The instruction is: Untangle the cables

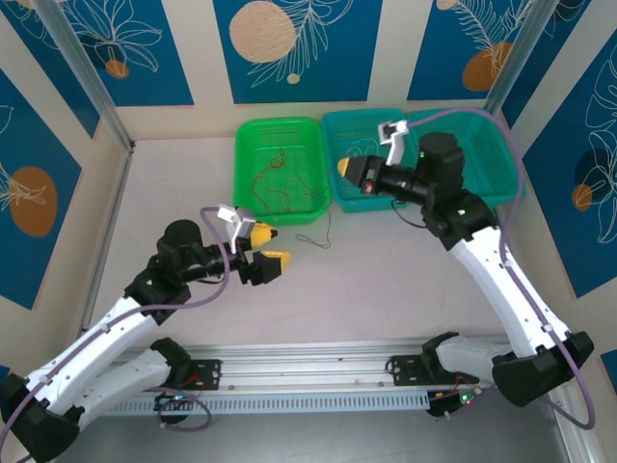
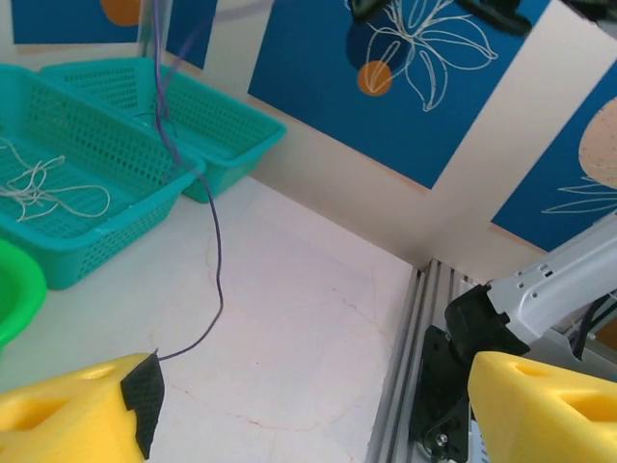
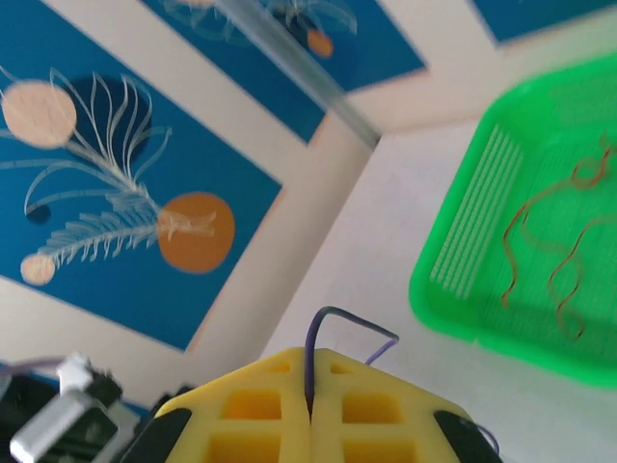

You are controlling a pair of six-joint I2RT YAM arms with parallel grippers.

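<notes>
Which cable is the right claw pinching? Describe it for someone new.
Find the green basket and teal basket side by side at the table's far edge. Near their shared seam, one thin dark purple cable trails over the tabletop, its upper end pinched in the shut right claw. Unlike the reddish-brown cables in green and the pale cables in teal, it is dark and crosses the table.

Green basket (image 1: pixel 278 122), teal basket (image 1: pixel 347 130), purple cable (image 2: pixel 221 280)

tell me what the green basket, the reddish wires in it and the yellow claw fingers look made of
green basket: moulded plastic, slightly glossy, going by the slotted wall and smooth rim.
reddish-brown wires: thin, curly, floppy; likely plastic-coated wire or cord, too fine to say.
right claw fingers: matte yellow with square recesses, perhaps foam or printed plastic.
</notes>
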